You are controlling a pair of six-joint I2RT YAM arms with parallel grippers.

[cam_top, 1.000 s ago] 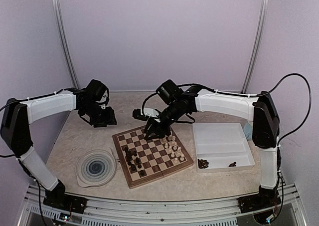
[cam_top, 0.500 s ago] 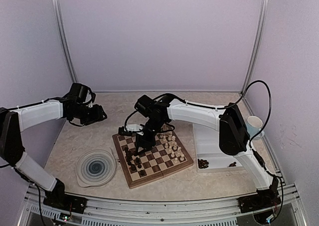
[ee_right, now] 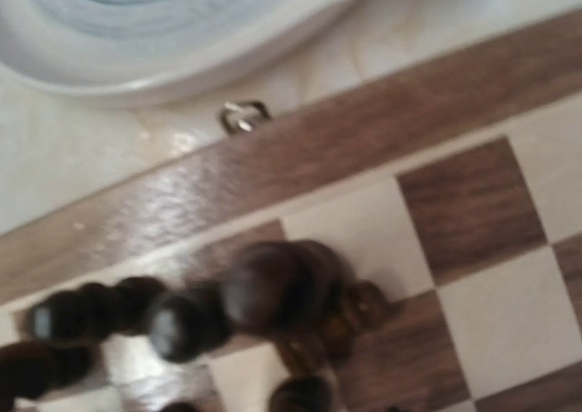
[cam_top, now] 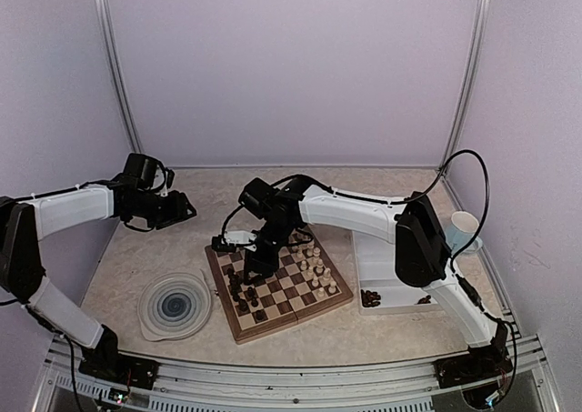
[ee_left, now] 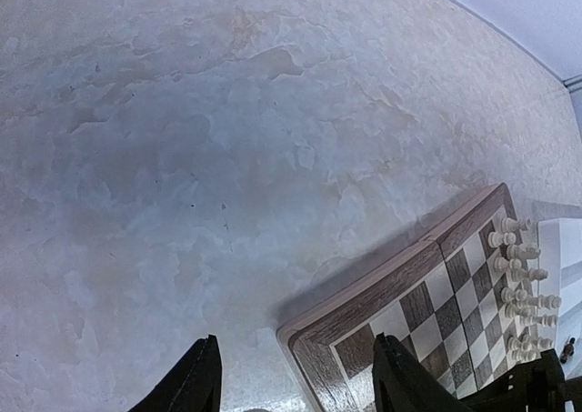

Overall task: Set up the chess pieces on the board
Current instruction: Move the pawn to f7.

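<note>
The right gripper (cam_top: pixel 258 259) hangs low over the far left part of the board (cam_top: pixel 293 316), directly above the dark pieces (cam_top: pixel 244 291) clustered along the board's left side. Its wrist view shows a blurred clump of them close below, near the board's edge, standing upright. Its fingers do not show, so I cannot tell whether it is released or grasping a piece. The left gripper (ee_left: pixel 296 357) hovers over bare tabletop (ee_left: pixel 182 157) beyond the board's far left corner, released, with nothing between its fingers.

The step in hand looks like ordering the dark side. The cream pieces (cam_top: pixel 315 263) stand in rows on the right side, and loose pieces (cam_top: pixel 370 296) wait in the tray (cam_top: pixel 409 248). Next comes a fine pick of one piece out of the clump without toppling its neighbours.

The plate (cam_top: pixel 175 305) sits just beside the board's left edge and the tray is near its right. Open room lies at the far side. The right arm reaches across the cream rows, so it should lift before pulling back.
</note>
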